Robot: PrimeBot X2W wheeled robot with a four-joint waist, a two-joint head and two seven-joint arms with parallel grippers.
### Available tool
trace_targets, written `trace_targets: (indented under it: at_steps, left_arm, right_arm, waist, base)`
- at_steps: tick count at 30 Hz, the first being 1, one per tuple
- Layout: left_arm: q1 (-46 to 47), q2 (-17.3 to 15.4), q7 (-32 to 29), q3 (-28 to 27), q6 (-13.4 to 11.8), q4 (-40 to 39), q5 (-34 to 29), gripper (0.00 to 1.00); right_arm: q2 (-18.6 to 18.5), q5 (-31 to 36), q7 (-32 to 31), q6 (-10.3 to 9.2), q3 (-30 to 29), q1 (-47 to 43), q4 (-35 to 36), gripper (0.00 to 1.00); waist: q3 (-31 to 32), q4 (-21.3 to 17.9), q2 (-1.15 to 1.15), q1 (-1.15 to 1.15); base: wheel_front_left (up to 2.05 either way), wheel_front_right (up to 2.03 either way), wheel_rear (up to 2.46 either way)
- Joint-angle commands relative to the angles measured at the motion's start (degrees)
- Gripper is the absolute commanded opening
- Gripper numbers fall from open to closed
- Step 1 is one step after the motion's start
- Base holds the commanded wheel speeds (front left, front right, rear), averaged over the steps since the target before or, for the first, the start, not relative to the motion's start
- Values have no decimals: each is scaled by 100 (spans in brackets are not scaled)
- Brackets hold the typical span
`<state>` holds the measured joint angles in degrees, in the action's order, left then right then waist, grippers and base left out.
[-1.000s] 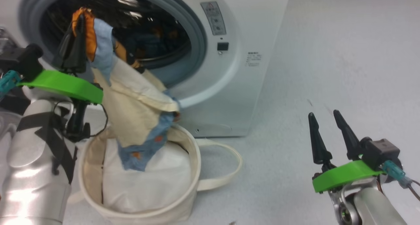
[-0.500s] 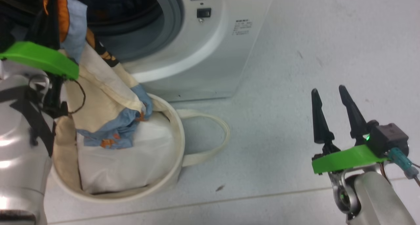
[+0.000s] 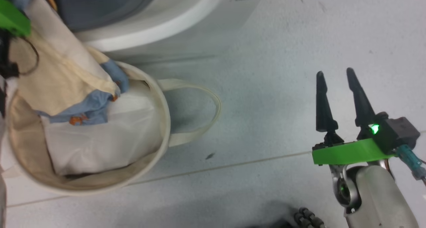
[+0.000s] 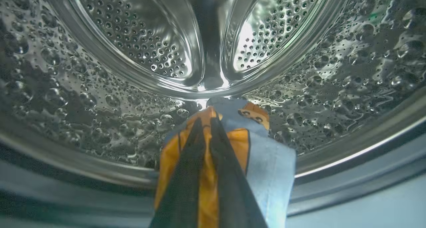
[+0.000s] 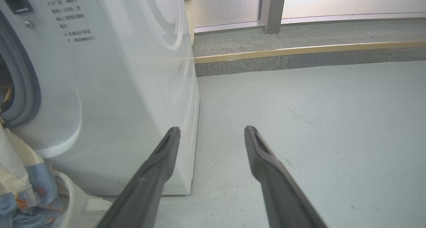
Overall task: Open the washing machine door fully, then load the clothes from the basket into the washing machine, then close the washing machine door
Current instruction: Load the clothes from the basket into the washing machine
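Observation:
My left gripper (image 4: 207, 118) is shut on the clothes (image 4: 263, 161), an orange and light blue bundle, and its tips reach into the perforated steel drum (image 4: 133, 48) of the washing machine (image 3: 173, 25). In the head view the cream and blue garment (image 3: 63, 85) trails from the upper left down into the basket (image 3: 159, 134), its lower end lying on white padding (image 3: 109, 134). Out over the floor at the right, my right gripper (image 3: 335, 76) stands open and holds nothing. The washing machine door is out of view.
One basket loop handle (image 3: 206, 98) lies on the pale floor (image 3: 266, 88) beside the machine. The right wrist view has the machine's side (image 5: 133, 88), a raised kerb (image 5: 299, 51) behind it and open floor to the right. A dark part of my base (image 3: 306, 218) sits at the bottom edge.
The head camera has tilted down, so the machine opening slid up and mostly out of the picture. My left gripper, still shut on the clothes, has gone toward the drum. The right gripper has moved down a little.

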<state>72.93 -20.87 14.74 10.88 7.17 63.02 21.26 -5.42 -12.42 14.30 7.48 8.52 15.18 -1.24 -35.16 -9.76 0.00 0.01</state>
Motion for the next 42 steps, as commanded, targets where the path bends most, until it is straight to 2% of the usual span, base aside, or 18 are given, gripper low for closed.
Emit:
trace_targets:
  at_steps: [1, 6, 10, 13, 15, 17, 24, 25, 26, 27, 29, 35, 42]
  left_arm:
    - [243, -332, 26, -56, 32, -165, -36, 0]
    - [538, -395, 26, -448, -9, -1186, -172, 0]
    - [481, -279, 26, -931, -31, -2093, -376, 0]
    - [346, -143, 26, -1276, -22, -2456, -532, 0]
    - [240, -71, 26, -1368, -13, -2255, -631, 0]
    - [202, -22, 26, -1352, -8, -1601, -687, 0]
    - [712, 38, -247, -920, 12, 238, -926, 0]
    - [755, 41, -384, -861, 14, 443, -949, 9]
    - [795, 37, -523, -857, 16, 627, -927, 88]
    - [827, 38, -661, -882, 11, 754, -883, 100]
    - [850, 32, -837, -852, 2, 884, -881, 100]
    - [733, 77, -869, -849, -41, 1015, -801, 100]
    - [184, 265, -214, -884, -24, 1049, -650, 100]
  right_arm:
    - [53, 51, 70, 1, 74, -54, 197, 100]
    - [115, 167, 70, 1, -36, -101, 358, 100]
    - [138, 248, 70, 1, -97, -102, 515, 100]
    - [150, 281, 70, 1, -94, -92, 596, 100]
    - [157, 290, 70, 1, -72, -99, 598, 100]
    - [165, 285, 70, 1, -16, -111, 558, 100]
    - [181, 258, 70, 1, 24, -122, 490, 100]
    - [183, 250, 70, 1, 34, -112, 483, 100]
    - [186, 244, 70, 1, 45, -102, 472, 100]
    - [188, 235, 70, 1, 53, -95, 461, 100]
    - [191, 218, 70, 1, 63, -85, 436, 100]
    - [186, 163, 70, 1, 125, -29, 316, 100]
    - [108, 7, 70, 1, 265, 96, 47, 100]
  waist:
    - [-209, -116, 0, -1]
    - [-408, -172, 0, -1]
    - [-503, -174, 0, -1]
    - [-543, -178, 0, -1]
    - [-536, -182, 0, -1]
    - [-488, -202, 0, -1]
    - [-435, -211, 0, -1]
    - [-416, -218, 0, -1]
    - [-394, -228, 0, -1]
    - [-375, -236, 0, -1]
    - [-324, -244, 0, -1]
    - [-58, -231, 0, -1]
    - [513, -80, 0, -1]
  base:
    - [0, 0, 0]
    - [0, 0, 0]
    - [0, 0, 0]
    - [0, 0, 0]
    - [0, 0, 0]
    - [0, 0, 0]
    - [0, 0, 0]
    - [0, 0, 0]
    - [0, 0, 0]
    - [0, 0, 0]
    - [0, 0, 0]
    - [0, 0, 0]
    - [0, 0, 0]
